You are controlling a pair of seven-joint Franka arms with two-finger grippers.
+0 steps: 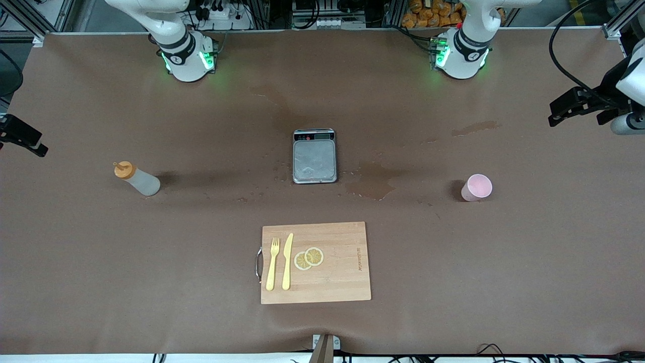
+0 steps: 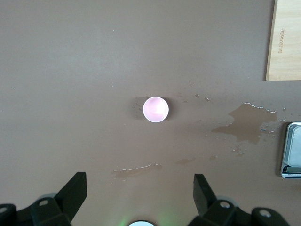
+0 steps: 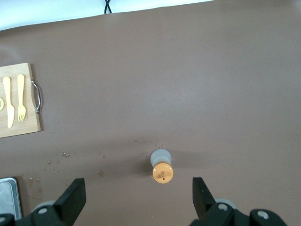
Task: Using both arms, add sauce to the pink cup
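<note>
The sauce bottle (image 1: 137, 179), translucent with an orange nozzle cap, stands on the table toward the right arm's end. It also shows in the right wrist view (image 3: 162, 167). The pink cup (image 1: 476, 187) stands upright toward the left arm's end, and the left wrist view shows it from above (image 2: 155, 109). My left gripper (image 2: 139, 188) is open and empty, high over the table between the cup and its base. It shows at the front view's edge (image 1: 574, 112). My right gripper (image 3: 136, 193) is open and empty, high over the table beside the bottle, at the other edge (image 1: 22, 135).
A metal kitchen scale (image 1: 314, 159) sits mid-table. A wooden cutting board (image 1: 342, 282) lies nearer the front camera, with a yellow fork (image 1: 272, 264), a knife (image 1: 287, 262) and lemon slices (image 1: 309, 258). Wet patches (image 1: 373, 184) lie between scale and cup.
</note>
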